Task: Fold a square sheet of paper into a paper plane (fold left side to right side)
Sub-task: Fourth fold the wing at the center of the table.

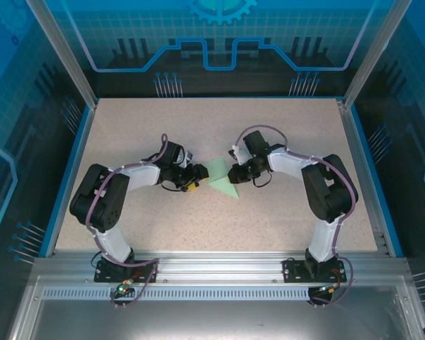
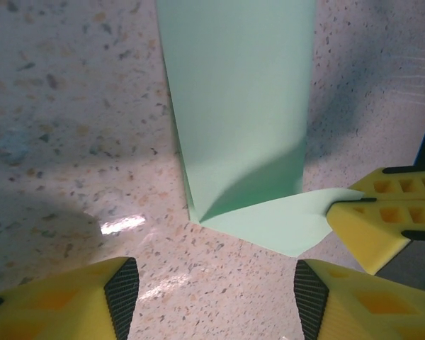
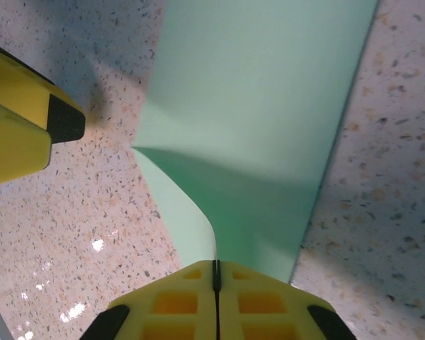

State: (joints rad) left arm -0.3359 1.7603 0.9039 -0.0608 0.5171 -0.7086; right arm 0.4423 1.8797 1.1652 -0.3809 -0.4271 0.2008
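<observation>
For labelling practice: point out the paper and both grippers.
paper (image 2: 241, 106), left wrist view, flat middle.
left gripper (image 2: 214, 297), left wrist view, between open fingertips.
right gripper (image 3: 216, 275), right wrist view, closed fingertips' seam.

1. Far end of square sheet of paper (image 2: 237, 106) runs off the top edge in both wrist views.
2. Its near corner is hidden between the pressed-together fingers of right gripper (image 3: 214, 273).
3. Left gripper (image 2: 216, 287): finger bodies cut off at bottom edge.
4. Top view: creases and finger gaps too small to tell.
</observation>
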